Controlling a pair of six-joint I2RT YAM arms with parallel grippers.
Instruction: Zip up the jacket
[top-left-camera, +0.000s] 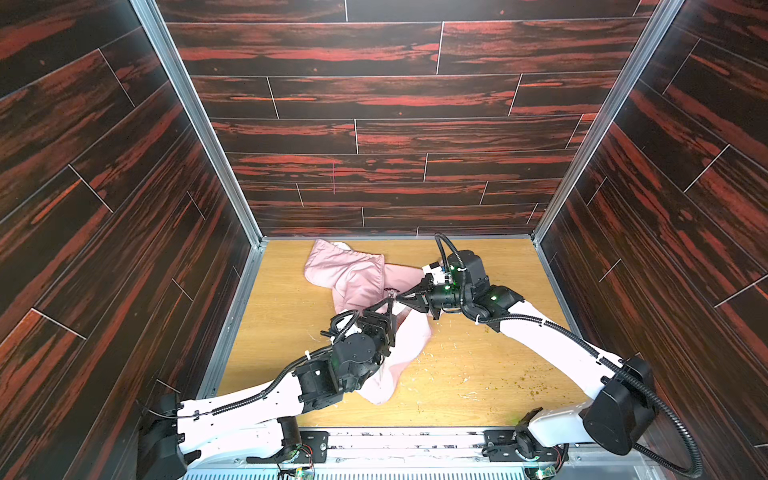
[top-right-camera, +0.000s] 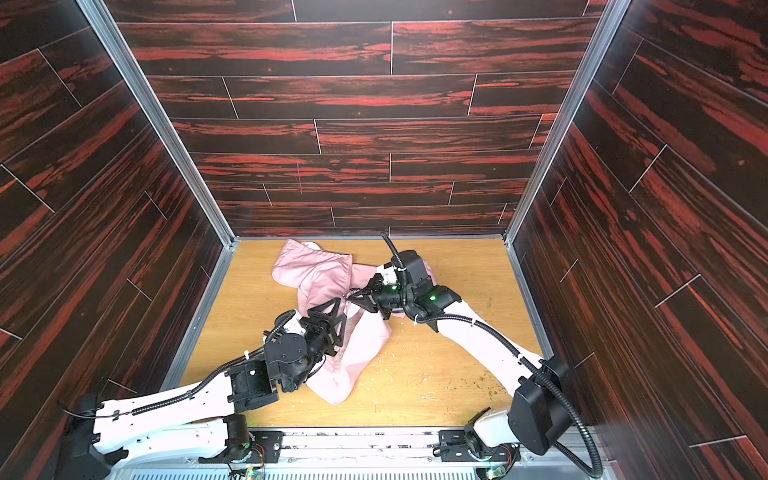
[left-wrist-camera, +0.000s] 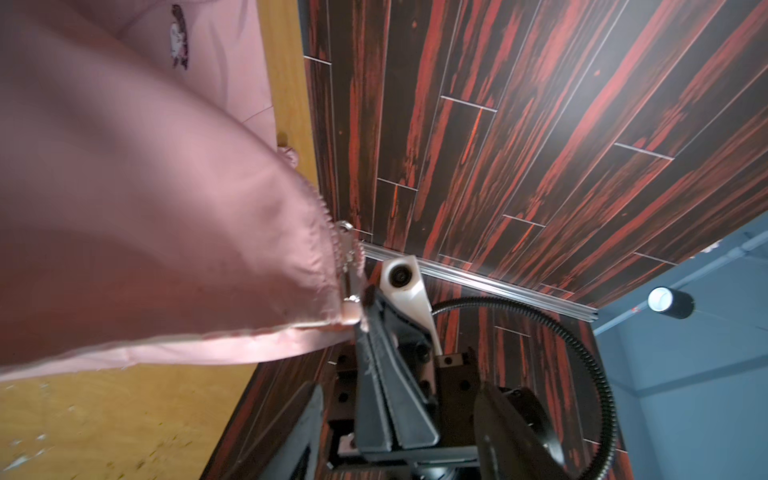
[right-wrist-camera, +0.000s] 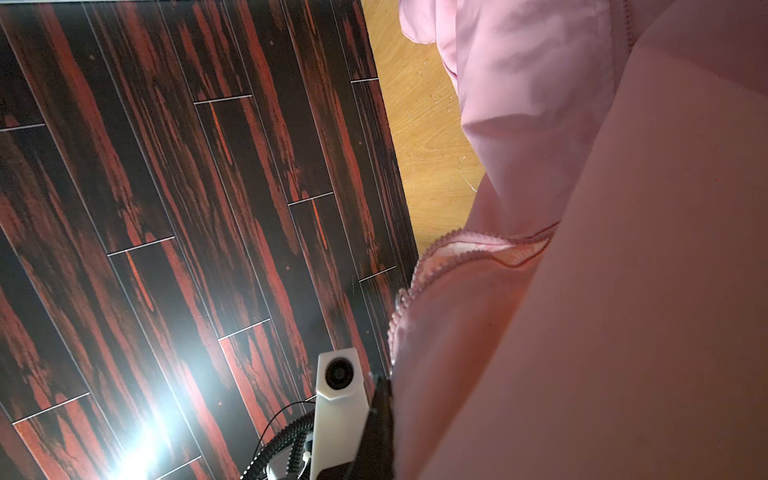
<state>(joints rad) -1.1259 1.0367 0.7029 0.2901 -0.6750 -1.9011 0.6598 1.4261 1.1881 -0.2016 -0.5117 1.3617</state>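
now: right gripper pinches the zip pull

so the jacket (top-left-camera: 353, 282) lies mid-table (top-left-camera: 478, 374), its long axis running from upper left to lower centre in both top views. right gripper (top-left-camera: 399, 297), the farther one, is clamped on the zip pull (left-wrist-camera: 351, 308); open teeth (right-wrist-camera: 415, 274) lead away from it. left gripper (top-left-camera: 380, 307), just below, stands half-wide and empty. the emblem (left-wrist-camera: 178, 37) shows no legible writing.

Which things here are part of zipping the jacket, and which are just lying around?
In use: jacket, zipper pull, right end effector shut on it, left end effector nearby.
Lying about: crumbs scattered on the table.
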